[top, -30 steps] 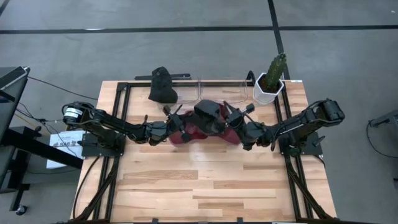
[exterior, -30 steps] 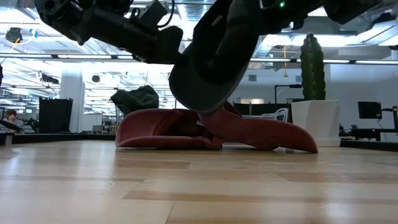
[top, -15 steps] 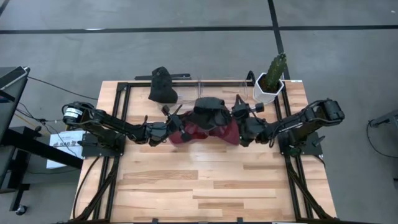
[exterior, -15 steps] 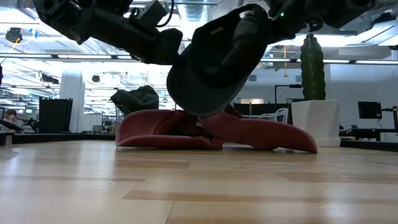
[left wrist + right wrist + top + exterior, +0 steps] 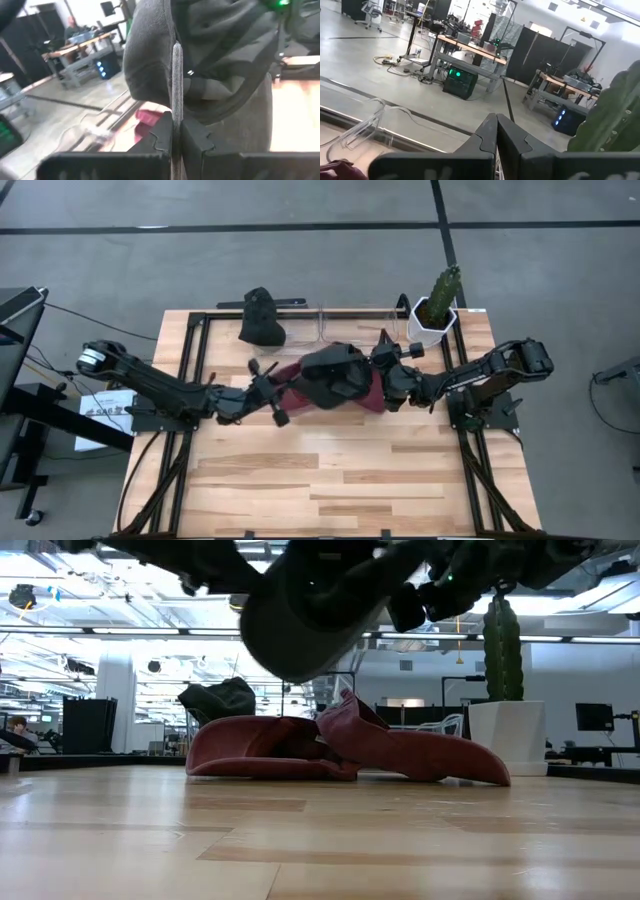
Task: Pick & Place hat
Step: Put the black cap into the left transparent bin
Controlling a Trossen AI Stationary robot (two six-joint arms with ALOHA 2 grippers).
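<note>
A dark grey hat (image 5: 335, 375) hangs above the table's middle, with my left gripper (image 5: 176, 120) shut on its edge from the left. It also shows in the low view, dark grey hat (image 5: 310, 600). Below it a red hat (image 5: 340, 750) lies on the table, its brim flat on the wood. My right gripper (image 5: 383, 372) is shut beside the grey hat's right side; the right wrist view shows no hat between its fingers (image 5: 485, 132). Another dark hat (image 5: 262, 318) lies at the far left. My left gripper pinches the grey hat's thin edge (image 5: 176, 75) between its two fingers, which come nearly level from the table's left. The hat stands beyond the fingertips, lifted clear of the red hat and the table. My right gripper: I cannot tell whether it touches the grey hat.
A cactus in a white pot (image 5: 435, 310) stands at the far right corner. A clear wire stand (image 5: 350, 325) sits at the far edge. Black frame rails (image 5: 200, 380) run along both table sides. Bare wood (image 5: 330, 470) stretches across the near half.
The grey hat has risen clear above the red hat and tipped from steeply slanted toward level. My left gripper has gone up and drawn back toward the table's left and near side with it. My right gripper has turned at the wrist. The red hat has stayed in place.
</note>
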